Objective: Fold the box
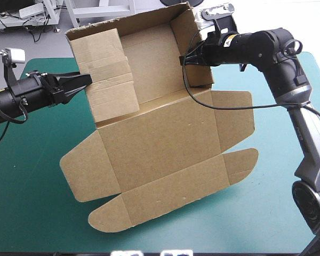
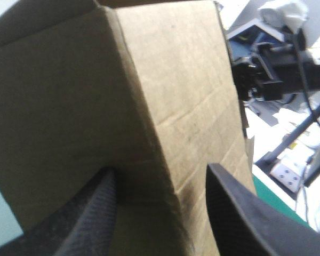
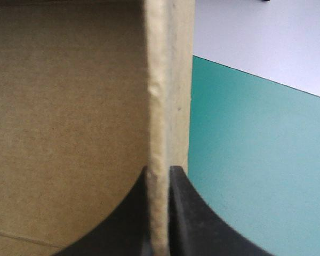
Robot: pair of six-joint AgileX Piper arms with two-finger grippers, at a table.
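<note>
The brown box (image 1: 160,138) lies partly formed on the teal-green cover (image 1: 32,176). Its far half is tilted up with side walls raised, and its near panels and rounded flaps lie flat. My left gripper (image 1: 87,80) reaches the left wall's folded flap. In the left wrist view the gripper (image 2: 160,173) is open, its fingers (image 2: 240,213) straddling a folded corner of the box (image 2: 165,80). My right gripper (image 1: 182,58) is shut on the right wall. In the right wrist view the gripper (image 3: 159,170) pinches the board's edge (image 3: 156,106).
The flat panels reach toward the table's front edge. Teal-green cover (image 3: 245,160) shows to the left, front and right of the box. My right arm (image 1: 304,133) rises along the table's right side.
</note>
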